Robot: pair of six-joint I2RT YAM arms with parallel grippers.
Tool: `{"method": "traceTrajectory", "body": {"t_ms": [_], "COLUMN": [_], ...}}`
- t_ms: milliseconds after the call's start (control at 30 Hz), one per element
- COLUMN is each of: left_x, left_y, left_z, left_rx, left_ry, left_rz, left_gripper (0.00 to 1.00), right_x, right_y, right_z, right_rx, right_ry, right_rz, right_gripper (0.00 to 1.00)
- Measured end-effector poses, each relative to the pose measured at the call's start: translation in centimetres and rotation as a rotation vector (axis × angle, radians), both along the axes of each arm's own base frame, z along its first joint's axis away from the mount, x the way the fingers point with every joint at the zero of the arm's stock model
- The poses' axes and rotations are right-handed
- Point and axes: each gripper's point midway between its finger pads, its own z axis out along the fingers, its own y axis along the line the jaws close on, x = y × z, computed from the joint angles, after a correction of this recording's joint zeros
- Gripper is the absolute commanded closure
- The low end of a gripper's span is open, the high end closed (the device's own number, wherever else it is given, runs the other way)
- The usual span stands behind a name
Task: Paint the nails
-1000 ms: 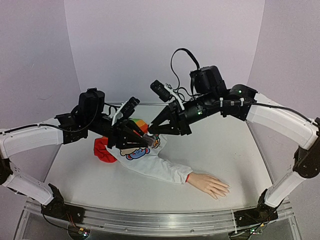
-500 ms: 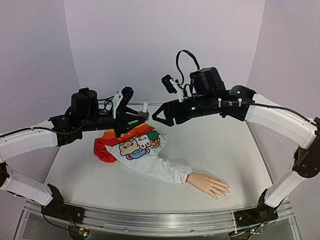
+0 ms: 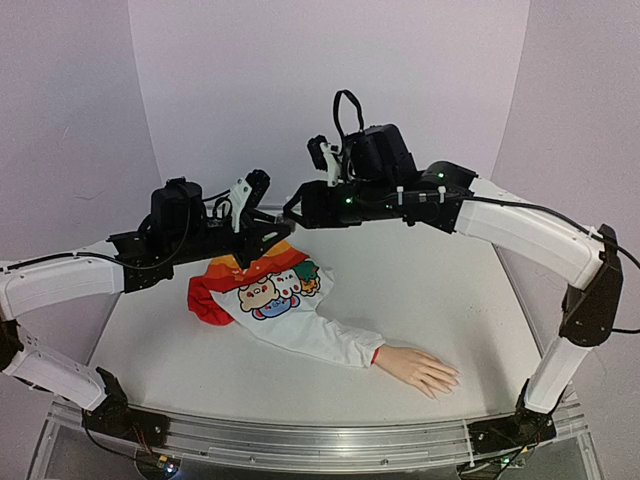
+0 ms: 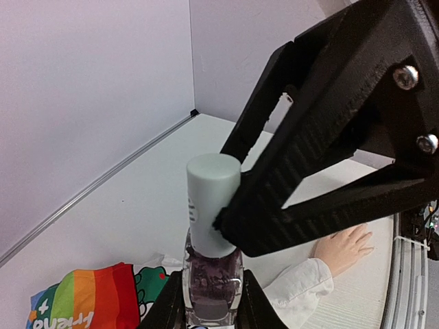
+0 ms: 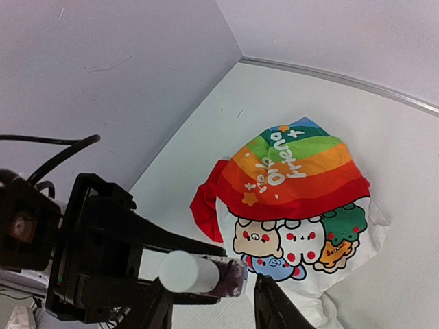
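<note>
My left gripper (image 4: 212, 301) is shut on a small clear bottle (image 4: 212, 274) of dark purple polish and holds it upright in the air, above the shirt. The bottle's pale cap (image 4: 209, 205) sits between my right gripper's black fingers (image 4: 309, 157), which reach in from the right. The right gripper (image 5: 214, 291) is open, its fingers apart on either side of the cap (image 5: 186, 272); one finger touches the cap. The mannequin hand (image 3: 418, 368) lies palm down at the table's front right. Its nails are too small to make out.
A child's shirt (image 3: 262, 288) with rainbow stripes and cartoon animals lies under both grippers, its white sleeve (image 3: 330, 340) running to the mannequin hand. Both arms (image 3: 520, 225) meet high over the table's back left. Purple walls close in behind and at both sides.
The left gripper has lifted the bottle up off the shirt. The right gripper opened, drew back, then swung left and brought its fingers around the cap.
</note>
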Motion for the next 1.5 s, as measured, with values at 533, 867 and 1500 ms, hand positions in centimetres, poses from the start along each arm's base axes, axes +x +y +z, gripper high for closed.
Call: {"method": "traceTrajectory", "body": {"t_ms": [533, 867, 1500], "left_x": [-0.6, -13.2, -1.8], "left_y": [-0.9, -2.0, -0.8], "left_z": [-1.3, 1.0, -0.3], "left_rx": [0.003, -0.075, 0.079], "left_ry": [0.057, 0.305, -0.005], "left_rz": [-0.058, -0.796, -0.114], "left_gripper": [1.0, 1.0, 1.0], "right_x": [-0.1, -12.8, -3.4], "right_y": [0.3, -2.0, -3.8], "right_z": [-0.8, 1.4, -0.6], "right_rx": [-0.069, 0.027, -0.082], "right_ry": [-0.046, -0.188, -0.039], "right_rz": [0.068, 0.824, 0.134], "right_gripper": [1.0, 0.83, 0.35]}}
